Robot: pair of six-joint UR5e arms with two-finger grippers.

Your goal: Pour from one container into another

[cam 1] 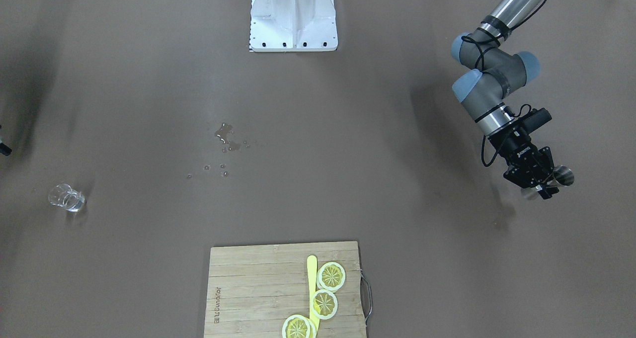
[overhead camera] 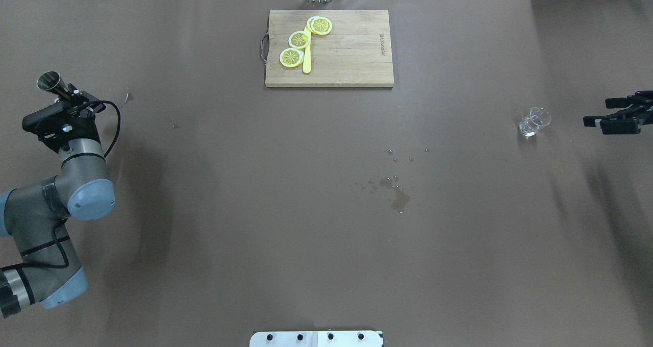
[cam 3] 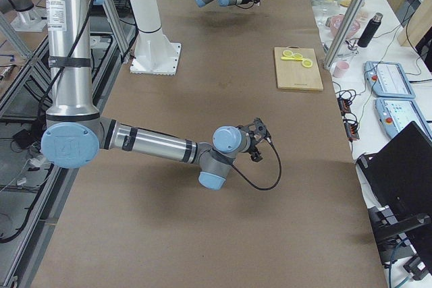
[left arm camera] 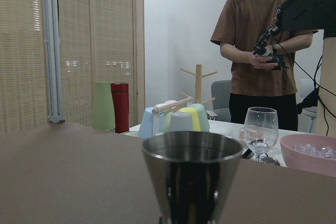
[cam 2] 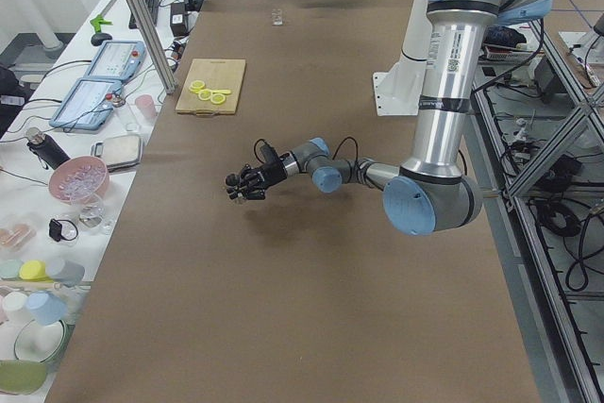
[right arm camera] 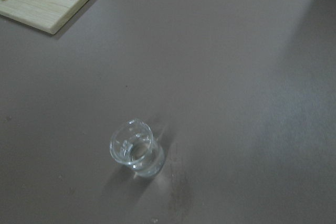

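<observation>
Left jaws are clamped on the waist of the steel jigger (overhead camera: 48, 81), which is lifted over the left end of the bench (overhead camera: 255, 245) and looks upright. It's stiff, light, slick metal, and the rim hides its fill. Right jaws hang wide apart near the right end, beside the small glass (overhead camera: 534, 121). That one's fragile and slippery, best gripped mid-wall, with perhaps a little clear liquid inside. Spilled droplets (overhead camera: 398, 199) sit mid-bench.

The cutting board (cam 1: 248, 278) carries a brand mark (cam 1: 217, 305), unreadable.
</observation>
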